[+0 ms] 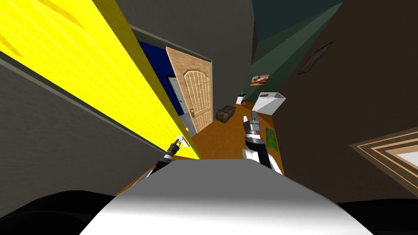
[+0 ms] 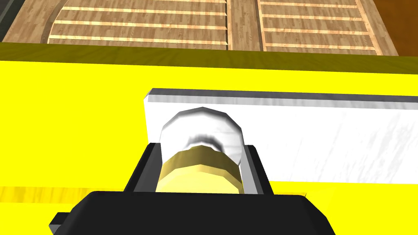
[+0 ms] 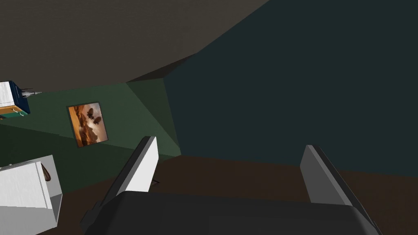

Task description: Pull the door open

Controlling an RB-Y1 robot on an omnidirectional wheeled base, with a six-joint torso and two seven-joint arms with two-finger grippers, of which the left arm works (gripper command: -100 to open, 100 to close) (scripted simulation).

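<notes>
Clamping knob [image 2: 200, 130] on yellow door [image 2: 61, 122], left hand [image 2: 202, 160] covers knob's near end; right hand [image 3: 229, 145] spread, empty.

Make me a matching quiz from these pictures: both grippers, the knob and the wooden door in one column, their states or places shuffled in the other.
1 left gripper
2 right gripper
3 knob
4 wooden door

a open, holding nothing
b on the white plate of the yellow door
c farther down the hall
d shut on the knob

Pairs: 1-d, 2-a, 3-b, 4-c
</notes>
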